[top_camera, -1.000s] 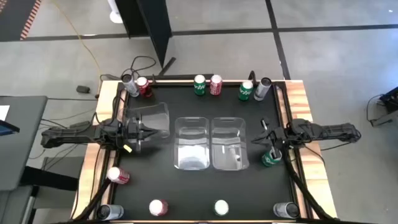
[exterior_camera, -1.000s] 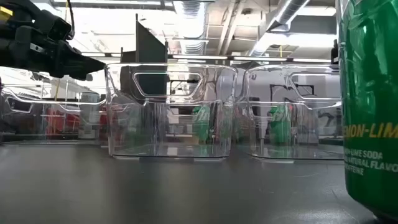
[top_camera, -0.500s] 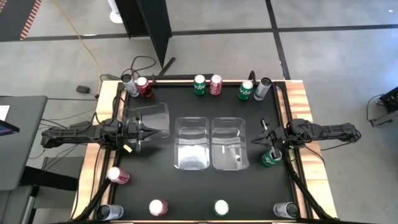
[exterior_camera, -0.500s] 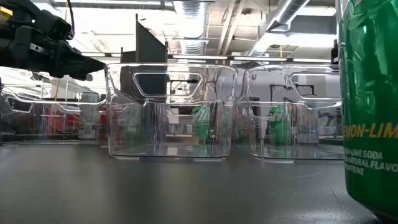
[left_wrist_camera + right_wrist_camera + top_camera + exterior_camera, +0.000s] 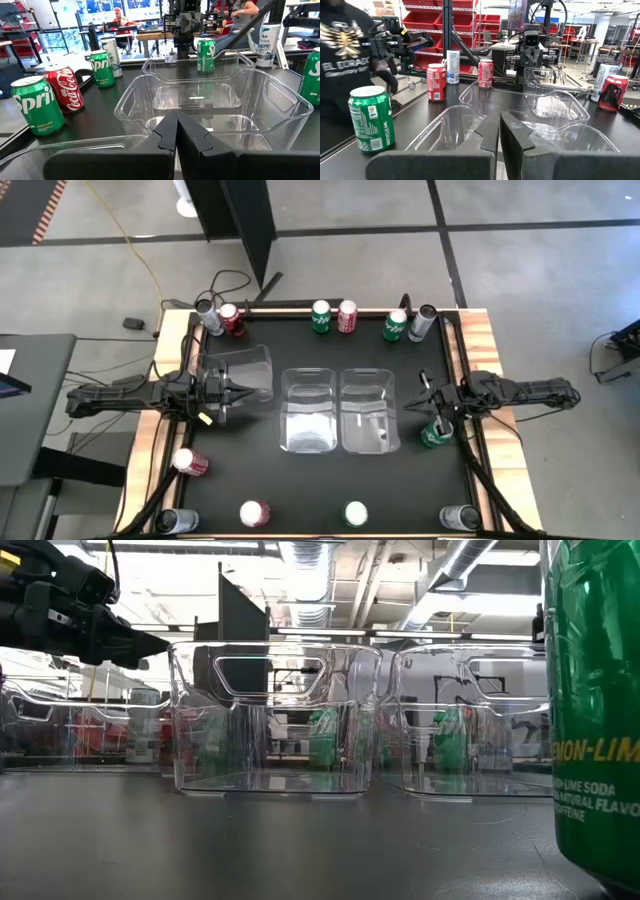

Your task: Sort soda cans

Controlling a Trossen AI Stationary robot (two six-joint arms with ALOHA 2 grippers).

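Soda cans stand upright on the black mat. Along the far edge stand a silver can (image 5: 205, 310), a red can (image 5: 232, 320), a green can (image 5: 320, 316), another red can (image 5: 347, 315), another green (image 5: 396, 326) and another silver (image 5: 424, 322). Several more line the near edge, among them a green one (image 5: 355, 513) (image 5: 595, 710). One green can (image 5: 434, 435) (image 5: 205, 55) stands beside my right arm. My left gripper (image 5: 243, 390) (image 5: 176, 125) hangs shut, level, over the left clear bin (image 5: 250, 370). My right gripper (image 5: 413, 404) (image 5: 498, 130) hangs shut, level, by the right bin (image 5: 370, 412).
Three clear plastic bins stand mid-table: the left bin, a middle one (image 5: 308, 412) and the right one. Wooden rails (image 5: 478, 340) border the mat. Beyond the table's near side a person in a dark shirt (image 5: 342, 50) shows in the right wrist view.
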